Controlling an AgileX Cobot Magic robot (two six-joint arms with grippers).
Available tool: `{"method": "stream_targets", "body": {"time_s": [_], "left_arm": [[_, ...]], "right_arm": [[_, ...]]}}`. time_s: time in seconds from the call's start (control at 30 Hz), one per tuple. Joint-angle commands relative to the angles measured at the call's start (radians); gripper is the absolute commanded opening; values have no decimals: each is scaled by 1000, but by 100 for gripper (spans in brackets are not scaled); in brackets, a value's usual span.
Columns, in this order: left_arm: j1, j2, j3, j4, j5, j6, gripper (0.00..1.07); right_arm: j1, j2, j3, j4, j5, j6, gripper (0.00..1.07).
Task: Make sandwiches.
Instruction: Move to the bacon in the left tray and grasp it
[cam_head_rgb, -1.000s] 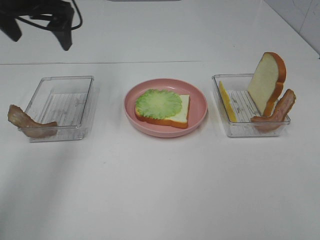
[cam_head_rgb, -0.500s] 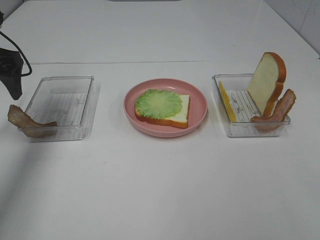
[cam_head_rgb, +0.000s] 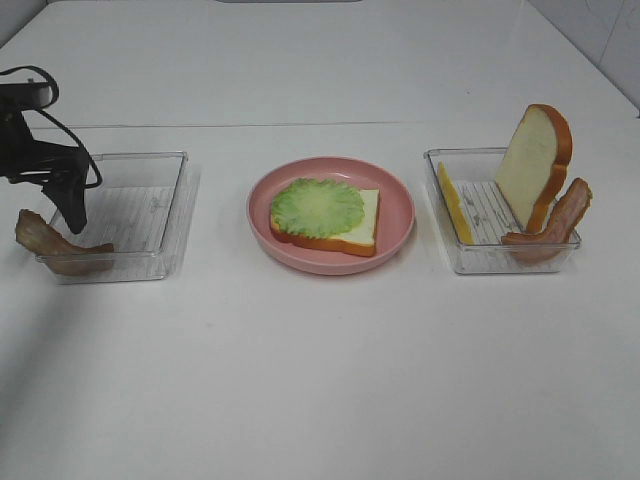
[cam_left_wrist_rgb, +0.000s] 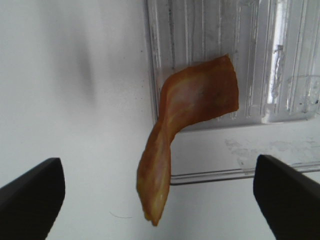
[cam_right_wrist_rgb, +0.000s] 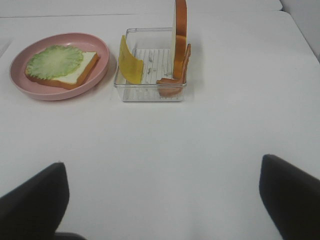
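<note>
Hovering with my left gripper (cam_left_wrist_rgb: 159, 160) spread wide and holding nothing, I have the wavy brown bacon strip (cam_left_wrist_rgb: 192, 97) directly beneath me, between the two fingers. It is draped over the rim of the clear ribbed plastic tray (cam_head_rgb: 130, 157) at about the tray's eight o'clock corner as the high camera sees it. Its broad end rests on the ribs inside and its narrow end hangs out over the white table (cam_head_rgb: 320, 380). To take it cleanly, I judge I should come straight down and close across the strip's width on the part outside the rim. That way neither finger should catch the tray wall and drag the tray along. The strip is twisted, so I want a firm pinch, then a lift well clear before travelling. At three o'clock from this tray sits the round pink plate (cam_head_rgb: 400, 205), bearing a white bread slice (cam_head_rgb: 366, 214) with an orange-brown crust and a ruffled green lettuce leaf (cam_head_rgb: 317, 207) on top. The bacon should land flat on that leaf. Farther on at three o'clock, the second clear tray (cam_head_rgb: 470, 264) holds a leaning yellow cheese square (cam_head_rgb: 455, 205), an upright bread slice (cam_head_rgb: 535, 160) and a second bacon strip (cam_head_rgb: 555, 225) at its five o'clock corner. My right gripper (cam_right_wrist_rgb: 162, 165), likewise wide apart and empty, hangs well back from that tray.
</note>
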Motion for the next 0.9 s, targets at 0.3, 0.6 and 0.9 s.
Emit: {"method": "stream_targets", "body": {"time_s": [0.3, 0.6, 0.9], "left_arm": [[-24, 40, 4, -8, 10, 4, 75], [-26, 40, 4, -3, -15, 4, 41], [-26, 40, 4, -4, -8, -3, 41]], "right_arm": [[-2, -21, 0, -3, -3, -10, 98], [-2, -21, 0, -3, -3, -10, 98], [-2, -21, 0, -3, -3, -10, 98]]}}
